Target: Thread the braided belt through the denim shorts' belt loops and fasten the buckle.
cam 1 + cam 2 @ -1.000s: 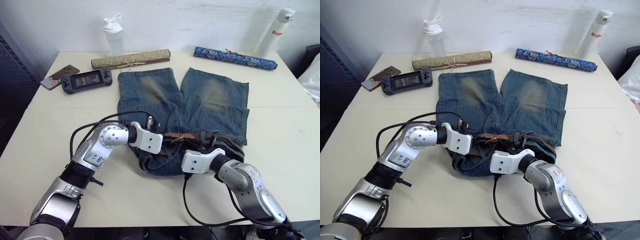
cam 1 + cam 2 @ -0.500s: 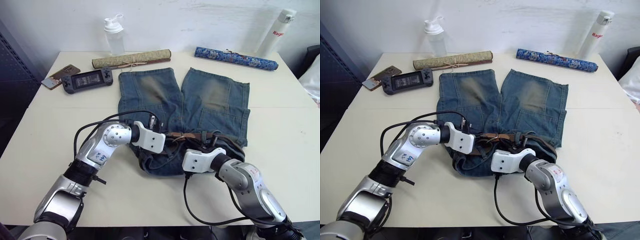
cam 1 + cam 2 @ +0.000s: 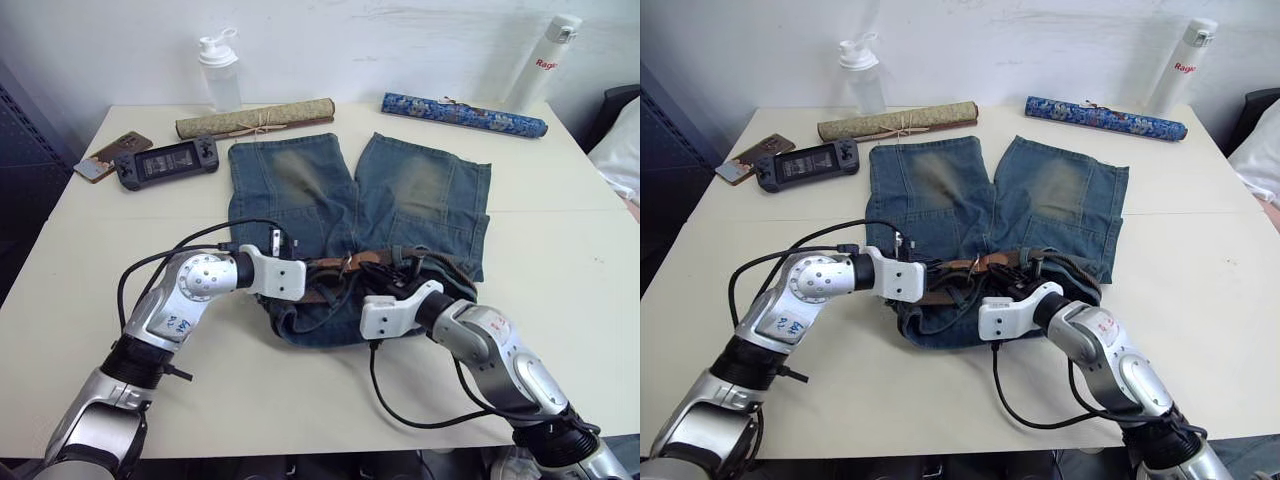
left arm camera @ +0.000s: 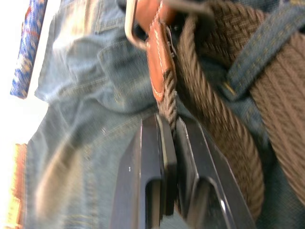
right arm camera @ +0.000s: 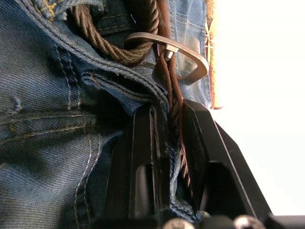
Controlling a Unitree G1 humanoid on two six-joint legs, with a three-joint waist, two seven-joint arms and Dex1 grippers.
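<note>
The belt is lying along the waistband of the shorts, at the near edge of the cloth on the worktop, and I am holding both of its ends where they meet at the front. My left end effector is pinching the braid just behind the tan leather tip; my right end effector is clamping the strap just behind the buckle.

Over the last second my left end effector has been sliding away from my right one, and the tan tip, which was sitting short of the buckle, is now lying up against it. I judge the threading nearly or fully done and the fastening as the step in hand: the tip is going into the frame, but the prong is not yet set, as far as I can tell.

The eye views are showing the layout: the legs pointing away from me, the two rolled scrolls and the bottles along the far edge, a handheld console off to my left. They are too coarse for the buckle. My left wrist view is showing the tip against the metal frame and the braid passing under a loop; my right wrist view is showing the frame and its prong standing clear above the denim.
</note>
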